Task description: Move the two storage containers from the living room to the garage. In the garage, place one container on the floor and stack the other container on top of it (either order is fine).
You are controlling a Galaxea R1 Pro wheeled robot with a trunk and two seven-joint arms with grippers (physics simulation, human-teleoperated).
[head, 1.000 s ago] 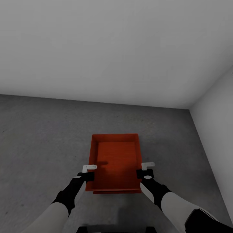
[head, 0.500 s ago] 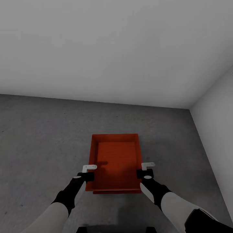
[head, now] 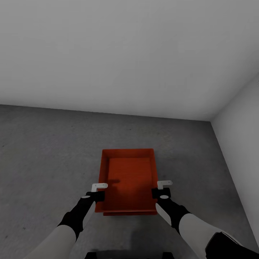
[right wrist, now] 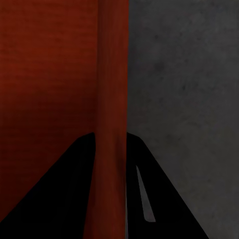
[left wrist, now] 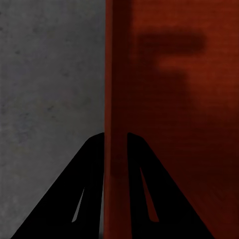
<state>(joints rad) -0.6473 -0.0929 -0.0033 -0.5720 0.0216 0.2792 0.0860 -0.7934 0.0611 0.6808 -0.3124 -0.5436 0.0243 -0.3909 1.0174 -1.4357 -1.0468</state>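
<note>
The orange bin [head: 128, 181] sits between both tools, long side pointing away. Left tool [head: 96, 191] and right tool [head: 162, 189] each pinch a side wall, maybe atop another bin.

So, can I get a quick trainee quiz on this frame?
1. True or false: the container is over a wood plank floor.
2. What does the left claw straddle? A) the container's side wall B) its far end wall C) nothing
3. Fill in: the right claw grips the container's ___ side wall.
Key: 1 false, the floor is grey concrete; 2 A; 3 right.
</note>
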